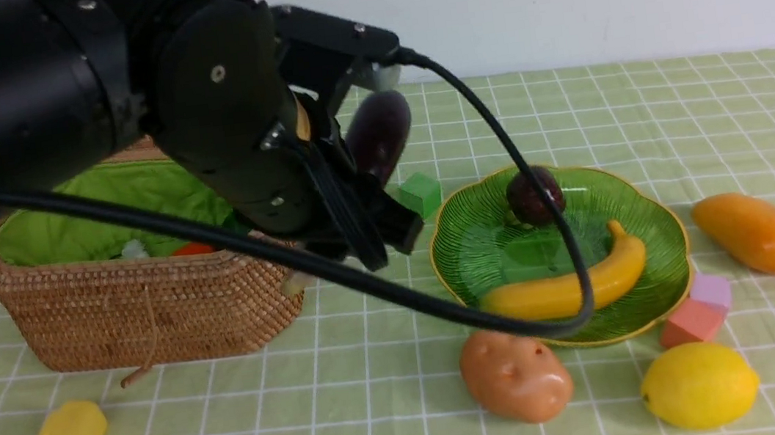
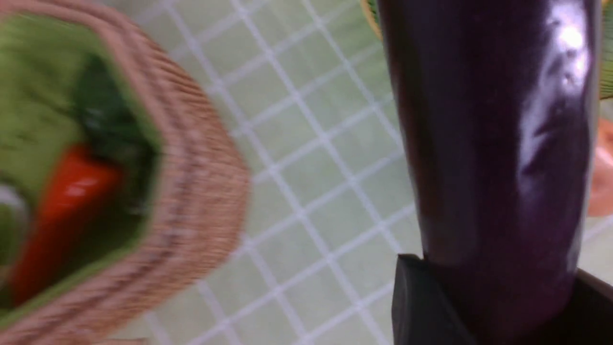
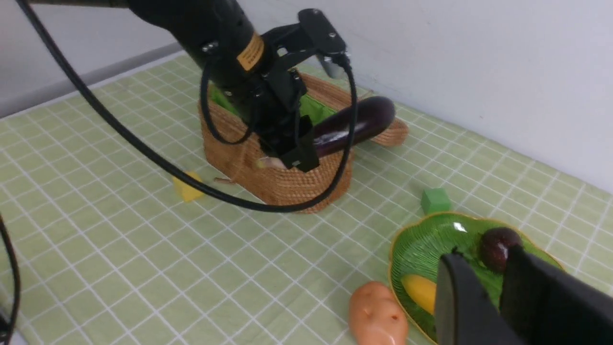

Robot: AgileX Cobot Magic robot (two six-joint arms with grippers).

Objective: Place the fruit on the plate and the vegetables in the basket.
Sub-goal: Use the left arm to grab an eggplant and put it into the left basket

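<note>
My left gripper (image 1: 381, 225) is shut on the stem end of the long dark-purple eggplant (image 1: 381, 133), held in the air at the right end of the wicker basket (image 1: 148, 313). A red-orange vegetable (image 1: 193, 249) lies inside on the green lining. The green plate (image 1: 478, 236) holds the banana (image 1: 573, 283) and the mangosteen (image 1: 533, 196). On the cloth lie the mango (image 1: 755, 233), the lemon (image 1: 699, 385) and the potato (image 1: 516, 375). My right gripper (image 3: 498, 278) is held high, out of the front view, its jaws a little apart and empty.
A green block (image 1: 420, 195) sits between basket and plate. A pink block (image 1: 689, 322) and a lilac block (image 1: 711, 290) touch the plate's front right rim. A yellow block (image 1: 73, 430) lies front left. The left arm's black cable (image 1: 443, 307) loops across the plate.
</note>
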